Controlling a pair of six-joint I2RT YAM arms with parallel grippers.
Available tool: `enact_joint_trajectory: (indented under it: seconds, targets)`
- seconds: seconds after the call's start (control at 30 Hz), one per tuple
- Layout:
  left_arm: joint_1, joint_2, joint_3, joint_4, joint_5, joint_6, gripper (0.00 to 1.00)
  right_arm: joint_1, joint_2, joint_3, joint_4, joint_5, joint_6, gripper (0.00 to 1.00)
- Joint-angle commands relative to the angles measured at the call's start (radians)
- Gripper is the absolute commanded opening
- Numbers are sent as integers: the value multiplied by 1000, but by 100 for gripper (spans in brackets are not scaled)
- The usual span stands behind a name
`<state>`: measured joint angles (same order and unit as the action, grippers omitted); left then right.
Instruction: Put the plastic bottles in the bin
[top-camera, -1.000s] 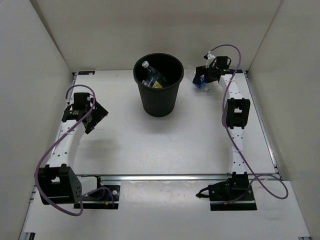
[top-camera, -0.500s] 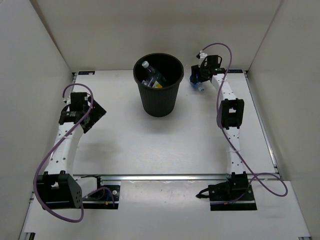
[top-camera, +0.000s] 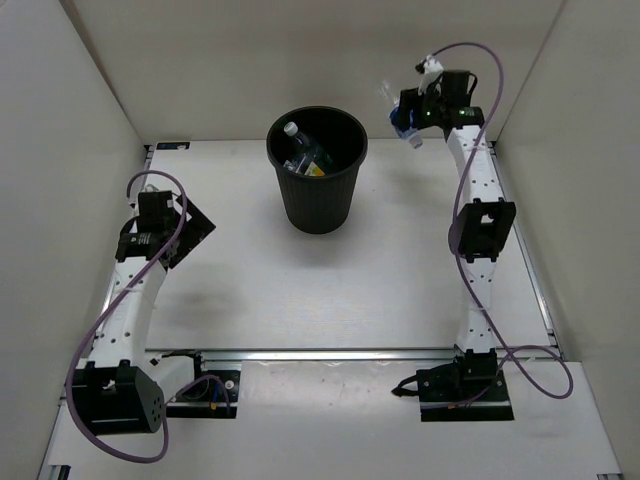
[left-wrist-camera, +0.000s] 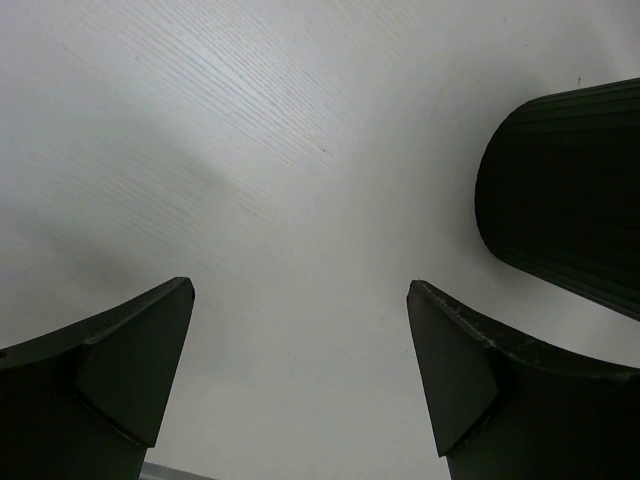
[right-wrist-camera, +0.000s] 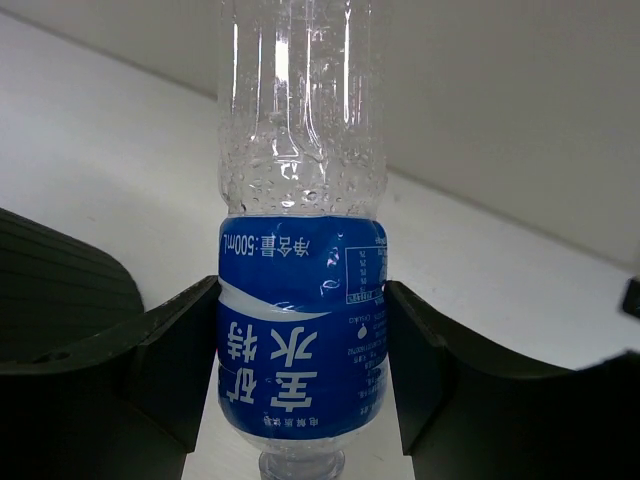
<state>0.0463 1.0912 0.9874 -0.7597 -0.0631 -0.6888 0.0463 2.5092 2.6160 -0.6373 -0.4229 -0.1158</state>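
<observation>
– Carrying looked like the step in hand. The right hand (right-wrist-camera: 300, 372) was clamped on the blue-labelled bottle (top-camera: 401, 121), one finger on each side of the label. It held the bottle up in the air at the far right, off the worktop (top-camera: 330, 290).

– And how to do that well?

– I judged it wanted a steady move left. It had to stay high enough for the bottle's free end to clear the rim of the bin (top-camera: 320, 205). The release was best saved until the bottle hung squarely over the opening. The plastic looked thin and smooth, so a jerk might have let it slip.

– Where were the rest?

– The other bottles (top-camera: 306, 155) lay inside the bin, though I could not count them for sure.

– And the left hand?

– The left hand (left-wrist-camera: 300, 375) hung wide open and empty over bare worktop on the left, well apart from the bin.

– What differed from a second before?

– Back then the right hand was low at the far right, not yet closed, with the bottle down at the worktop. Since then it had shut on the bottle and risen toward the back wall. The left arm had shifted only slightly, and the bin had not moved.
</observation>
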Motion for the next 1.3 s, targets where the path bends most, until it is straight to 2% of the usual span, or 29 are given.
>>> enact_joint_trajectory:
  seconds: [0.0,0.17,0.27,0.33,0.4,0.5,0.57,0.77,0.8,0.87,0.9,0.93,1.13,1.2,1.27]
  targets:
    - [-2,-53,-3,37,29,21,99,20,-191,73,54,-34,4,35]
    - [-23,-65,30,28,20,44,99,35,-364,17,166,-109,114,36]
    - [-26,-102,14,39,55,32,99,70,-470,-185,316,-247,243,37]
    - [-23,-132,-19,43,63,23,99,104,-513,-270,439,-313,327,37]
    - [-34,-151,-29,48,77,12,99,144,-527,-304,490,-330,346,37]
    - [-31,-175,-47,36,101,5,99,252,-471,-223,455,-268,291,40]
    - [-71,-183,-49,10,95,6,99,294,-405,-141,378,-216,257,40]
    - [-88,-223,-39,-82,65,32,98,291,-241,59,259,-263,370,45]
    - [-94,-232,-33,-92,36,32,99,288,-240,79,231,-263,384,48]
    - [-100,-246,-35,-108,23,37,99,293,-245,78,203,-254,383,68]
    - [-99,-249,-35,-110,20,40,99,302,-250,79,193,-231,368,96]
    - [-100,-254,-35,-112,25,38,99,309,-265,81,185,-212,354,99]
    - [-106,-251,-30,-102,97,43,98,310,-416,26,76,-38,288,99]
    - [-114,-257,-26,-87,114,46,99,294,-508,-19,12,-28,286,99]
    - [-117,-260,-29,-72,121,47,99,274,-591,-136,-44,1,275,99]
